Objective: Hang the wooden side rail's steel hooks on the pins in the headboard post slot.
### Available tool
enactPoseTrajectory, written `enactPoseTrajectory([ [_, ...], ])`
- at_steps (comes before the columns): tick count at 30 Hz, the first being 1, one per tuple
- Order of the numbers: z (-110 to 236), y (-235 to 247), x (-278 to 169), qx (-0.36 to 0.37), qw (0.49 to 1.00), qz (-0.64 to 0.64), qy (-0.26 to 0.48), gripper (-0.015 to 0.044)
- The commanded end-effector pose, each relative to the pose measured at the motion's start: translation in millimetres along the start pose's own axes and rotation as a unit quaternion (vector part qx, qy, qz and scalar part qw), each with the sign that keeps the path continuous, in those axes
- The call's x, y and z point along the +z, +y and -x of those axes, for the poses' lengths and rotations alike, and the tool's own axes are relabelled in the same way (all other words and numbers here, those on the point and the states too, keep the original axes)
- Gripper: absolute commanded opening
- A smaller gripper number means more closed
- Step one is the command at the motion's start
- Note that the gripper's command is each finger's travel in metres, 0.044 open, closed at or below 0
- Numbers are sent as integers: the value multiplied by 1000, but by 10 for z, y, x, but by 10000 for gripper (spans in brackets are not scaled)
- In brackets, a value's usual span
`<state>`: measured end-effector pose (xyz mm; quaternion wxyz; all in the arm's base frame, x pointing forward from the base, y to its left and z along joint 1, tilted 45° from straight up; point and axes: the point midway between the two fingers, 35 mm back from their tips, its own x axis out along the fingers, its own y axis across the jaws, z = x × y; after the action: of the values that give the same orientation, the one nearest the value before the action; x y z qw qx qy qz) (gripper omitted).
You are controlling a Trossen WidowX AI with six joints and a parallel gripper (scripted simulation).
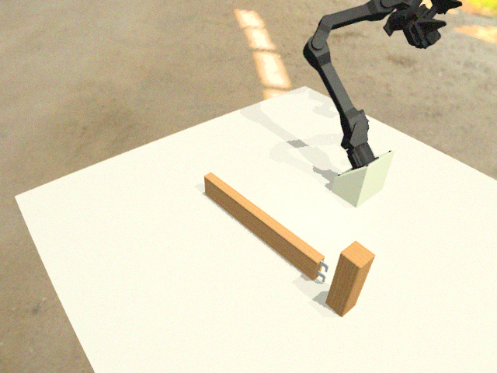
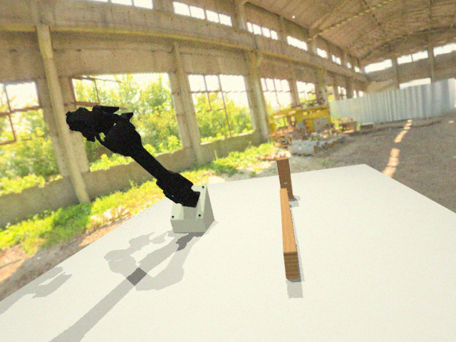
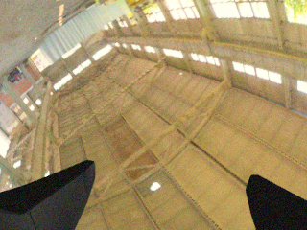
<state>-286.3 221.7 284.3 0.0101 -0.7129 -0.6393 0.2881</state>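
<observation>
— Fingers stand wide apart, with nothing between them; the wrist view shows only the hall's roof in the gap.

— And the rail?

— Rail [image 1: 262, 225] lies flat on the table [image 1: 160, 280], on its narrow edge, untouched. Its two steel hooks [image 1: 323, 271] stick out of the end nearest the post [image 1: 349, 278]. They are just short of the post, not touching it as far as the top view shows.

— Is the post upright?

— Yes, it stands on the table right beside the hooked end. From the exterior view the post [image 2: 284, 177] rises behind the far end of the rail [image 2: 288, 235], both roughly in one line. The slot and pins are not visible in any view.

— Where is the gripper?

— Gripper [image 1: 421, 26] is high up and well apart from both pieces, beyond the table's edge in the top view. The arm [image 1: 333, 84] leans away from the rail, rising from its base [image 1: 363, 180], which sits on the table off to one side of the rail. In the exterior view the gripper [image 2: 86, 119] points up and away from the table.

— So the rail's far end?

— Resting on the table, like the rest of it.
</observation>
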Motion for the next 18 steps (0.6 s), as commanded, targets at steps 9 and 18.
enactPoseTrajectory([
  [9, -818, 500, -35, 94, 995, -45, -2, 440],
  [18, -1608, 1366, -128, 195, 975, -111, -3, 440],
])
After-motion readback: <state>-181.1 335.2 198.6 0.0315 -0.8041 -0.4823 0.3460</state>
